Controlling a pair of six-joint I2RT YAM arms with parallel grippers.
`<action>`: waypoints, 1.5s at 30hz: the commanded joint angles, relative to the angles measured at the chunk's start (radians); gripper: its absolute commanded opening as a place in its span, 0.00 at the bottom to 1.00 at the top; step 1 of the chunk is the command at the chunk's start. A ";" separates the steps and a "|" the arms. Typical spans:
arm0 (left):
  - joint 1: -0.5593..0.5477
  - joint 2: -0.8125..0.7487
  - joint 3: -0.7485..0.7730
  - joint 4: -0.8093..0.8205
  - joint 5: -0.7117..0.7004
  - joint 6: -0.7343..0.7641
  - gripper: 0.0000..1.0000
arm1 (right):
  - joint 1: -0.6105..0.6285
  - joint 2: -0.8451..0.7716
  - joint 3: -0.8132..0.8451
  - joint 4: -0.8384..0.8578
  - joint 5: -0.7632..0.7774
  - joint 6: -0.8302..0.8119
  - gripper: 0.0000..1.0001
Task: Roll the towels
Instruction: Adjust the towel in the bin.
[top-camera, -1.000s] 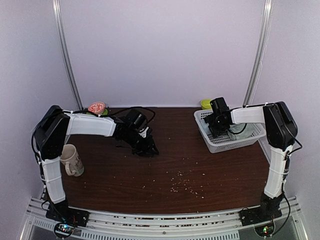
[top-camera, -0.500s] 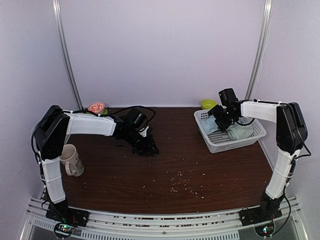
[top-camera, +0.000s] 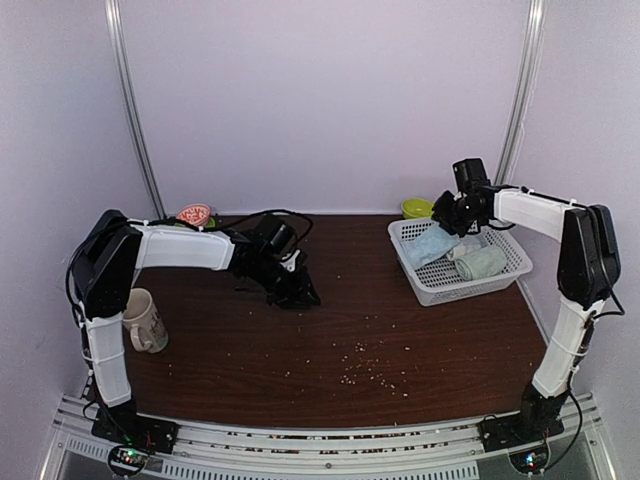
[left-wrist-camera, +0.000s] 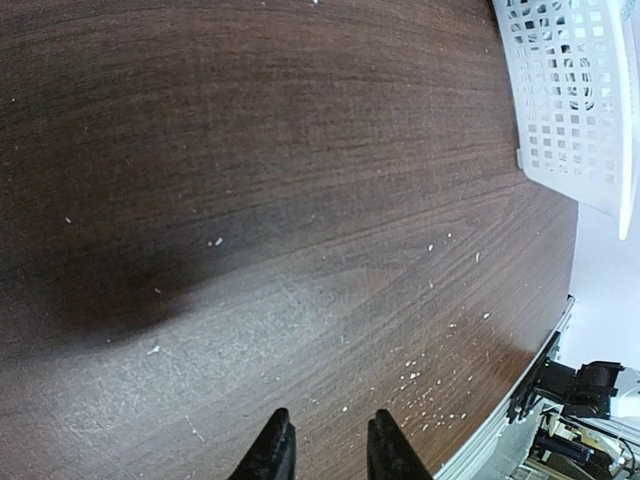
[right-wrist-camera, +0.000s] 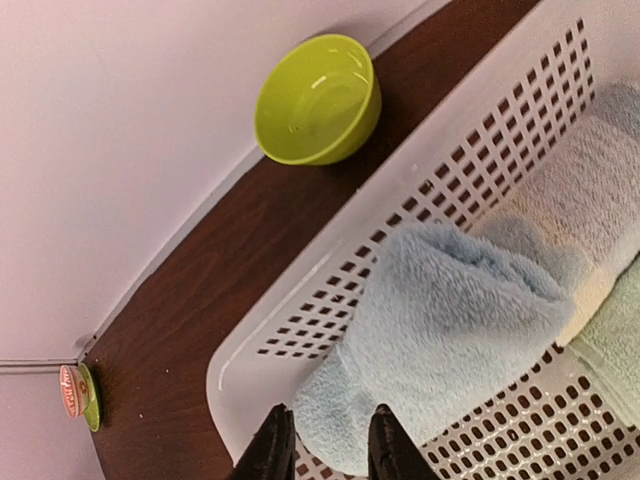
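— Where is the light blue towel (right-wrist-camera: 440, 330)?

— Inside the white basket (top-camera: 455, 290), at its left end. It is bunched into a loose, fat bundle against the perforated wall. The sage-green towel (top-camera: 482, 263) lies rolled just beside it on the right, in the same basket. A paler cloth (right-wrist-camera: 590, 190) touches the blue one on its far side; I cannot tell whether that is part of the same towel.

— And the basket itself?

— It stands at the far right of the dark wooden table (top-camera: 330, 330).

— What is the right gripper (right-wrist-camera: 325, 450) doing?

— It hangs above the basket's far left corner, over the blue towel and apart from it. Its fingers (right-wrist-camera: 272, 448) stand close together with only a narrow gap, and nothing is between them.

— The left gripper (left-wrist-camera: 322, 450)?

— It is well apart from the basket, low over bare wood left of the table's middle. Whether it touches the wood I cannot tell. Its fingers show the same narrow gap and hold nothing.

— Anything else around?

— A lime-green bowl (right-wrist-camera: 318, 98) sits on the table just behind the basket, near the back wall. Pale crumbs (top-camera: 365, 368) are scattered near the front middle. A mug (top-camera: 143, 320) stands upright at the left edge beside the left arm, and a red-topped round object (top-camera: 194, 214) lies at the back left by the wall.
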 joint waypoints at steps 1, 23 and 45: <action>-0.007 0.012 0.020 -0.007 0.006 0.017 0.25 | -0.018 0.065 0.069 0.022 -0.021 -0.015 0.25; -0.007 0.053 0.047 -0.016 0.019 0.023 0.25 | -0.089 0.212 -0.004 0.003 -0.080 0.082 0.16; -0.007 -0.046 0.037 -0.063 -0.071 0.101 0.25 | -0.078 -0.209 0.043 -0.097 -0.077 -0.096 0.69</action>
